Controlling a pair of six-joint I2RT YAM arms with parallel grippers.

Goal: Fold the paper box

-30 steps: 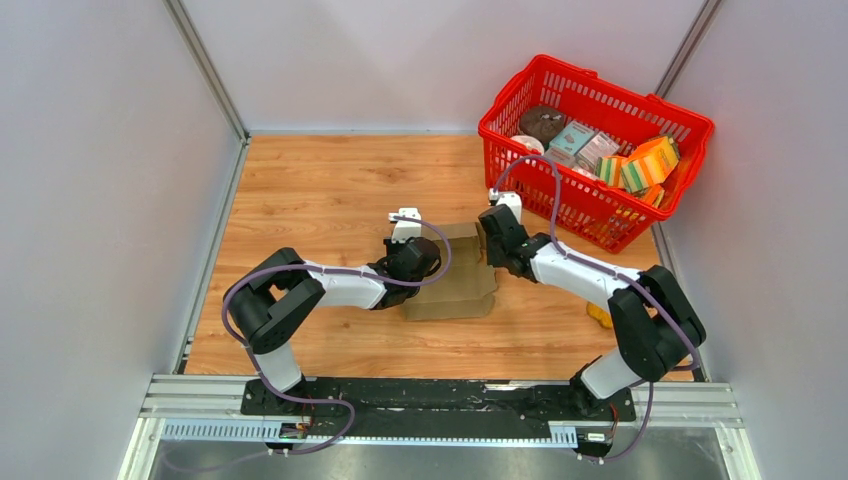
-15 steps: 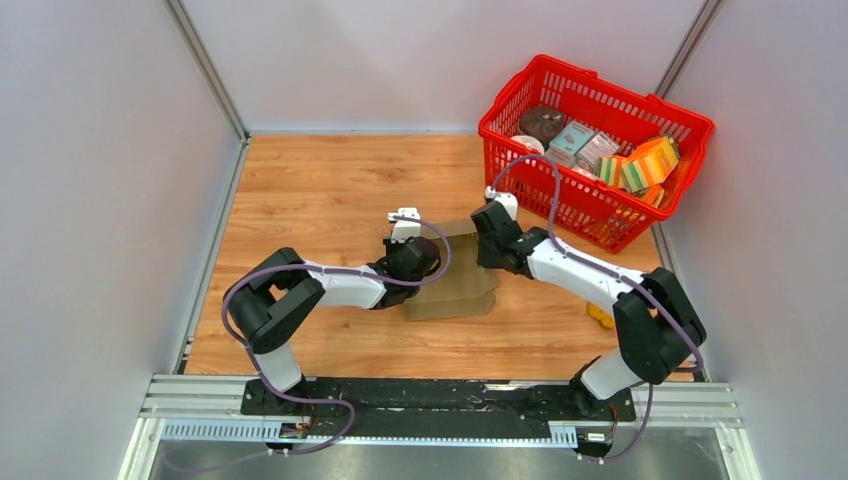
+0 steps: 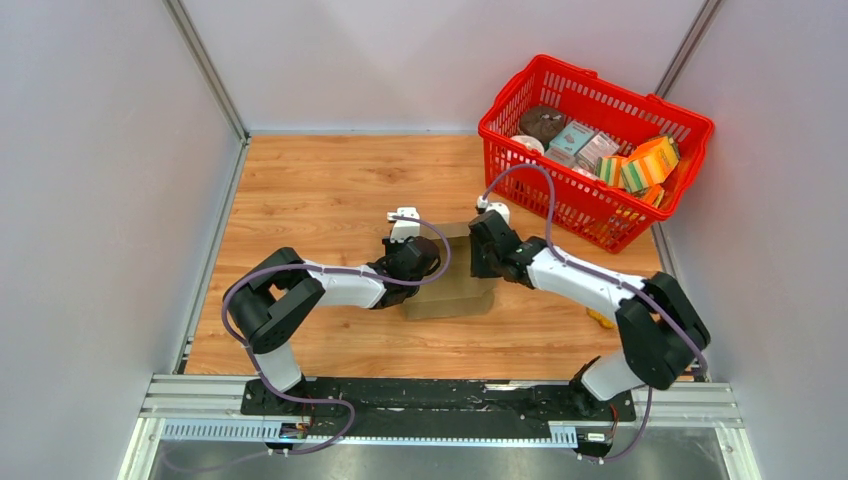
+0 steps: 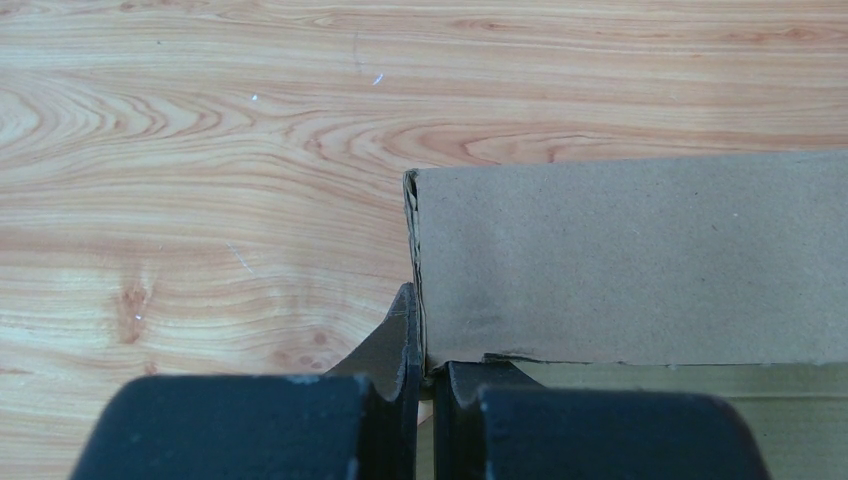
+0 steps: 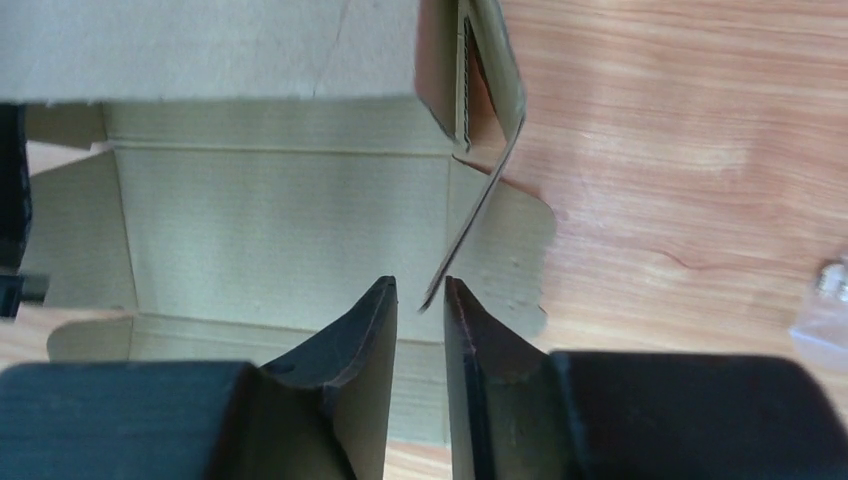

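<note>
The paper box [image 3: 455,290] is plain brown cardboard, partly folded, lying mid-table between both arms. In the left wrist view my left gripper [image 4: 428,335] is shut on the near edge of the box's raised wall [image 4: 620,255]; from the top it [image 3: 425,262] sits at the box's left side. My right gripper [image 3: 482,250] is at the box's right side. In the right wrist view its jaws [image 5: 420,288] stand narrowly apart, with the corner of a raised side flap [image 5: 490,190] between the fingertips. The box's open floor [image 5: 280,230] lies below.
A red basket [image 3: 690,125] with colourful printed packages [image 3: 640,165] stands at the back right, close behind the right arm. A small yellow object [image 3: 600,318] lies by the right arm's elbow. A clear plastic scrap [image 5: 825,310] lies on the wood. Grey walls enclose the table.
My right gripper has moved left, from beside the box's right edge onto its raised flap. The left gripper has kept its hold and not moved.
</note>
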